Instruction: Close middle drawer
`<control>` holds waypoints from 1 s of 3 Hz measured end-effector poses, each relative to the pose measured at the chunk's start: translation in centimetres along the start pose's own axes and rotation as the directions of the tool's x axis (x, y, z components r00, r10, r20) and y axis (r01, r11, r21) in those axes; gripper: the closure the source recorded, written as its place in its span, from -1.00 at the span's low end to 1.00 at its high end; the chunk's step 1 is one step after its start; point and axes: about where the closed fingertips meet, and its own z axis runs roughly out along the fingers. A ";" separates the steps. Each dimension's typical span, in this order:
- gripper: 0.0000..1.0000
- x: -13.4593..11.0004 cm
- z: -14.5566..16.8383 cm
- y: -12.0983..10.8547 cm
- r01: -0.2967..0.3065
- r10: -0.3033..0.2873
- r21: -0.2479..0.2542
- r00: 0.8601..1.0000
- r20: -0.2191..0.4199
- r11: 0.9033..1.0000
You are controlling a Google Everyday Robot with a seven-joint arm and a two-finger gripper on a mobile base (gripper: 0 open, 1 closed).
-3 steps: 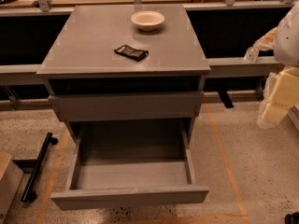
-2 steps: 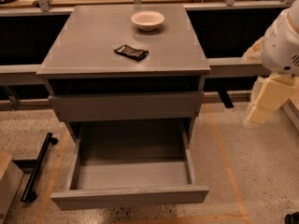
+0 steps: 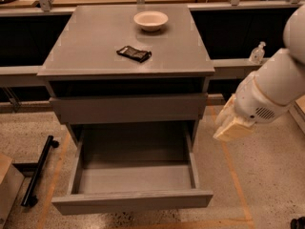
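Observation:
The grey wood-grain cabinet (image 3: 126, 42) stands in the middle of the camera view. Its middle drawer (image 3: 133, 202) is pulled far out toward me, empty inside, its plain flat front low in the frame. The drawer front above it (image 3: 128, 109) sits nearly flush. The lowest drawer is hidden under the open one. My gripper (image 3: 231, 128), cream-coloured at the end of the white arm (image 3: 271, 87), hangs to the right of the cabinet, level with the open drawer's back right corner and apart from it.
A white bowl (image 3: 150, 20) and a black packet (image 3: 134, 54) lie on the cabinet top. A clear pump bottle (image 3: 257, 54) stands on the ledge at right. A black bar on wheels (image 3: 38, 168) and a box corner (image 3: 7, 185) are on the floor at left.
My arm and gripper have swung in from the right edge, leftward and down, closer to the cabinet's right side. The drawer has not moved.

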 end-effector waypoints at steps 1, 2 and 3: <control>0.72 0.1 0.5 -0.1 -0.003 0.003 0.001 1.000 0.002 1.000; 1.00 0.1 0.8 0.0 -0.005 0.005 -0.008 1.000 0.003 1.000; 1.00 0.0 4.4 0.6 -0.008 0.012 -0.056 0.997 0.072 0.998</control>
